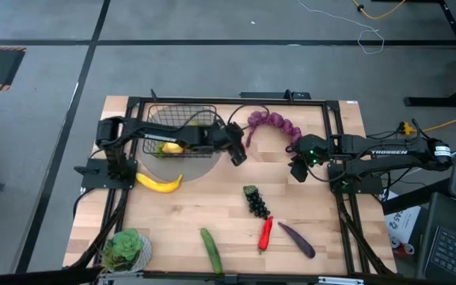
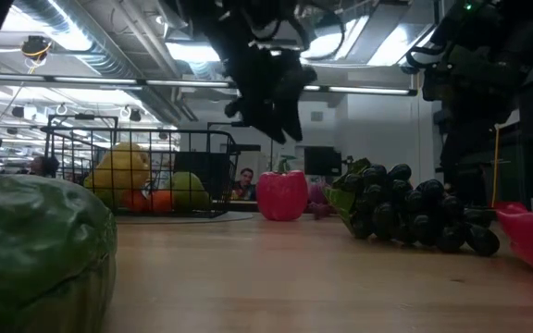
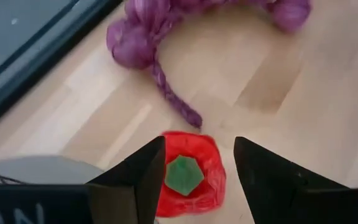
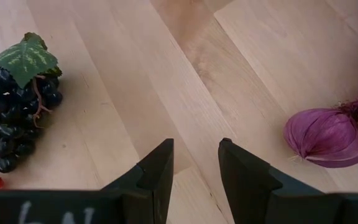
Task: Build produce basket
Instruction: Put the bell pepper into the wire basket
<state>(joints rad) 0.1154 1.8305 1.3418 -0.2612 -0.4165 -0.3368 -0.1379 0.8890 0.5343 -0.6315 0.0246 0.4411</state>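
Seen from above, going left to right: at lower left a green leafy vegetable (image 1: 125, 249); above it, left of centre, the basket (image 1: 182, 131) with yellow and green produce inside, and a banana (image 1: 159, 183) lying on the table just below the basket's lower left corner. Reaching across the basket from the left, the left gripper (image 1: 237, 153) hovers just right of it. In the left wrist view, fingers part open with nothing between them, hanging directly over a red pepper (image 3: 188, 174) that the overhead view hides under the arm. In the low view, that pepper (image 2: 282, 194) stands upright on the wood just right of the basket (image 2: 137, 174), with the gripper (image 2: 271, 106) above and clear of it. At upper centre of the overhead view, a purple bunch (image 1: 271, 123) curves in an arc. At lower centre, a cucumber (image 1: 210, 250), dark grapes (image 1: 256, 201), a red chili (image 1: 265, 233) and an eggplant (image 1: 297, 239). Right of centre, the right gripper (image 1: 299, 168) near the purple bunch's right end. In the right wrist view, jaws part open and holding nothing, over bare wood, with grapes (image 4: 14, 99) to 1 side and a purple bulb (image 4: 325, 138) to the other.
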